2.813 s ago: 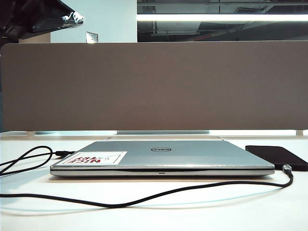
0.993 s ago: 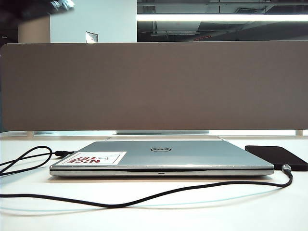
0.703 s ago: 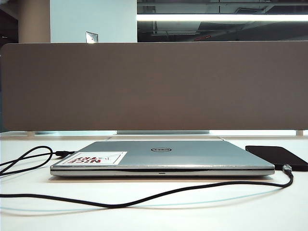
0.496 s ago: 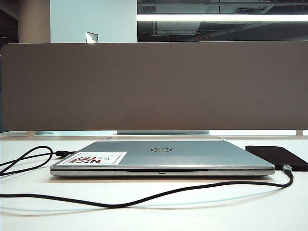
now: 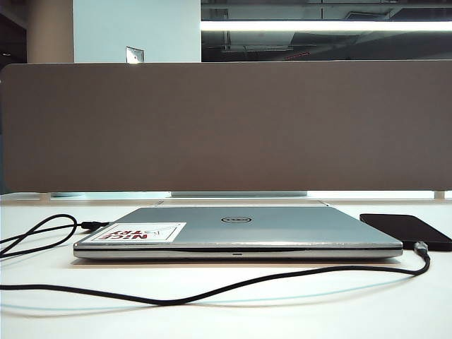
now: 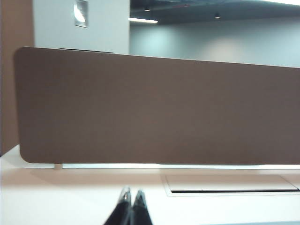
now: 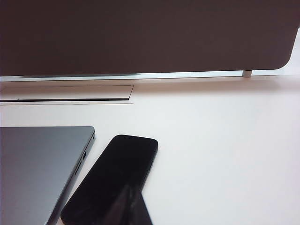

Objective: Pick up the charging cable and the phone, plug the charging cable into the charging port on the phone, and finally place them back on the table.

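Vs the earliest exterior frame: the dark arm that sat in the top-left corner is gone from the exterior view; corner now shows only wall. Laptop, phone and cable have not shifted.

Count: one silver laptop [image 5: 238,233], lid down, one sticker [image 5: 136,232] on its lid. One phone [image 5: 407,229], lying flat on the table [image 5: 296,304] just beside the laptop's right edge. One charging cable [image 5: 212,289], plug end [image 5: 421,248] seated at the phone's near edge, cord running across the table in front of the laptop and looping off left. One brown divider panel [image 5: 226,127] behind.

Left gripper [image 6: 131,197]: fingertips pressed together, nothing between them, above bare table facing the divider. Right gripper [image 7: 132,199]: only a blurred dark tip visible, reads as closed and empty, hanging over the phone's near end.
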`<action>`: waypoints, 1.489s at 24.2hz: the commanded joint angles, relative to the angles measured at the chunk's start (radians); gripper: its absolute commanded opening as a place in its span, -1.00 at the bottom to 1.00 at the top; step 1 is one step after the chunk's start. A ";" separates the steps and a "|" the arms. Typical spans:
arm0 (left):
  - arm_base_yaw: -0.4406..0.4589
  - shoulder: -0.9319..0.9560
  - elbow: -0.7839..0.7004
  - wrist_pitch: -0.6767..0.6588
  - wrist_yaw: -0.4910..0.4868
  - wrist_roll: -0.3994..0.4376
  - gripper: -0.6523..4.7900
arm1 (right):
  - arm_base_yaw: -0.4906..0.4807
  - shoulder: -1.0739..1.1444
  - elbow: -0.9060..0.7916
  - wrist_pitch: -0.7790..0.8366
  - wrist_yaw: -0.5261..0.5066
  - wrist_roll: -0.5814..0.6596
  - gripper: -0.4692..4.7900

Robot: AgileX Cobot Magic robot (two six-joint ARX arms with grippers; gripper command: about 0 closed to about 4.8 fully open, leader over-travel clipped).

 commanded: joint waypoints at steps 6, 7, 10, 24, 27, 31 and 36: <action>0.010 -0.018 -0.042 -0.113 0.002 0.039 -0.78 | 0.000 -0.001 0.006 0.017 0.001 -0.003 -0.82; 0.010 -0.018 -0.042 -0.130 0.002 0.039 -0.78 | 0.000 -0.001 0.006 0.017 0.001 -0.003 -0.82; 0.010 -0.018 -0.042 -0.174 0.002 0.039 -0.78 | 0.000 -0.001 0.006 0.017 0.001 -0.003 -0.82; 0.010 -0.018 -0.042 -0.240 0.002 0.047 -0.78 | 0.000 -0.001 0.006 0.017 0.001 -0.003 -0.82; 0.010 -0.018 -0.038 -0.259 0.002 0.074 -0.78 | 0.000 -0.001 0.006 0.017 0.001 -0.003 -0.82; 0.010 -0.018 -0.040 -0.246 0.002 0.092 -0.78 | 0.000 -0.001 0.006 0.017 0.001 -0.003 -0.82; 0.010 -0.018 -0.040 -0.241 0.002 0.092 -0.78 | 0.000 -0.001 0.006 0.017 0.001 -0.003 -0.82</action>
